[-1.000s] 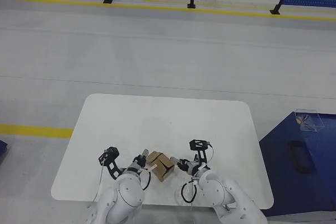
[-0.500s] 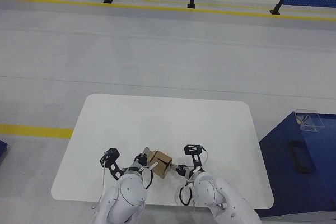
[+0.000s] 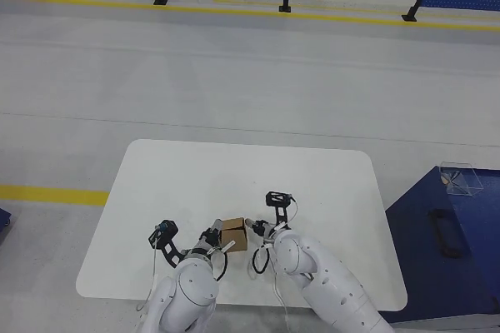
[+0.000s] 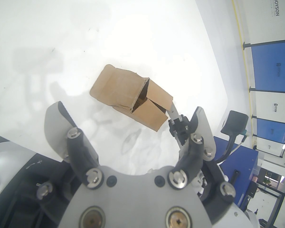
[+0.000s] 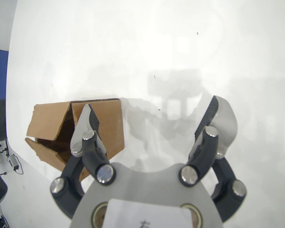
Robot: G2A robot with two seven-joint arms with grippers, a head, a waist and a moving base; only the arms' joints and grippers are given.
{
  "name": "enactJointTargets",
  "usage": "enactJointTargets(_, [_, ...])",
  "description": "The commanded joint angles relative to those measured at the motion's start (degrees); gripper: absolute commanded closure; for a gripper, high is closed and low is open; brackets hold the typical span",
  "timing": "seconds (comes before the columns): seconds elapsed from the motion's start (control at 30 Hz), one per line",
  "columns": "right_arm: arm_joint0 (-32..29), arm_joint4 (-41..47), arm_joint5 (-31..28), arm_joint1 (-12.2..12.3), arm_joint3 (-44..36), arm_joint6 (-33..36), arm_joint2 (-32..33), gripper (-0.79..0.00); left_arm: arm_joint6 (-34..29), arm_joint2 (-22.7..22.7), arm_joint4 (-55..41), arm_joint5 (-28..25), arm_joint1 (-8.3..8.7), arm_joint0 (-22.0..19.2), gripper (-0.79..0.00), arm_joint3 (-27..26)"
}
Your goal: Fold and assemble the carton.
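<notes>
From above, the carton point(image 3: 233, 236) lies near the white table's point(image 3: 317, 175) front edge, between the left gripper point(image 3: 210, 236) and the right gripper point(image 3: 252, 226). The left wrist view has the left gripper point(image 4: 128, 106) spread wide and empty, with the carton point(image 4: 118, 88) just beyond it. The right wrist view has the right gripper point(image 5: 152, 103) equally wide and empty, with one finger point(image 5: 85, 124) at the carton's point(image 5: 49, 122) open end.

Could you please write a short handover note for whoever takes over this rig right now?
Left gripper: open, empty, with the carton just beyond its fingertips.
Right gripper: open, gripping nothing, one finger at the carton's open end.
Carton: on its side on the white table, between both grippers, near the robot's edge.
Done: body opened into a tube, end flaps partly folded in.
Left: the flaps gape, so close and tuck them.
</notes>
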Motion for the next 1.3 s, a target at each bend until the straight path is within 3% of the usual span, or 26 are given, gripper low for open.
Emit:
enactJointTargets(0.0, [-0.61,0.85,-0.03,0.03,-1.22,-1.41,1.29,-0.785,-0.26,-0.78,-2.0,-0.63,-0.1,0.31,-0.785,-0.55])
enactJointTargets(0.13, [-3.46,3.55,-1.88,0.33,-5.44,-4.49,4.36,-0.785,1.12,-5.22,-16.31,-8.07,-0.99,3.6,-0.785,-3.23])
enactJointTargets(0.2, [-5.08,9.95,-1.82,0.23,-7.85,-7.12,7.83,-0.785,4.75,-7.17,-22.57,-12.74,-1.53,5.12,-0.785,-1.8])
enactJointTargets(0.47, [-5.08,9.95,-1.82,0.23,-7.85,-7.12,7.83,-0.785,5.85,-7.36,-23.12,-13.32,-1.63,5.23,-0.785,-1.36])
enactJointTargets(0.57, [-6.24,3.21,-2.25,0.32,-8.33,-10.2,5.65,-0.785,5.85,-7.36,-23.12,-13.32,-1.63,5.23,-0.785,-1.36])
enactJointTargets(0.67, [-6.71,1.7,-1.77,-0.02,-9.0,-10.97,4.19,-0.785,7.99,-9.67,-36.02,-17.74,-2.61,7.08,-0.785,-1.07])
enactJointTargets(0.8, [-6.54,-1.32,-0.55,-0.81,-8.14,-13.72,1.41,-0.785,17.85,-10.04,-46.68,-30.62,-3.85,11.24,-0.785,2.77])
enactJointTargets(0.87, [-6.24,-2.0,-0.83,-1.19,-7.23,-14.36,0.36,-0.785,19.69,-9.58,-54.21,-36.82,-4.5,12.88,-0.785,4.7])
enactJointTargets(1.0, [-5.63,-3.4,-1.2,-1.95,-5.46,-15.42,-1.59,-0.785,26.36,-8.3,-57.59,-51.92,-5.3,13.61,-0.785,11.27])
enactJointTargets(1.1, [-5.15,-3.94,-1.26,-2.44,-4.64,-16.0,-2.34,-0.785,29.86,-7.31,-57.44,-57.6,-5.69,12.07,-0.785,15.49])
enactJointTargets(1.27, [-4.78,-5.19,-0.87,-3.07,-3.89,-16.37,-3.07,-0.785,35.33,-6.08,-57.05,-60.47,-6.25,9.41,-0.785,20.13])
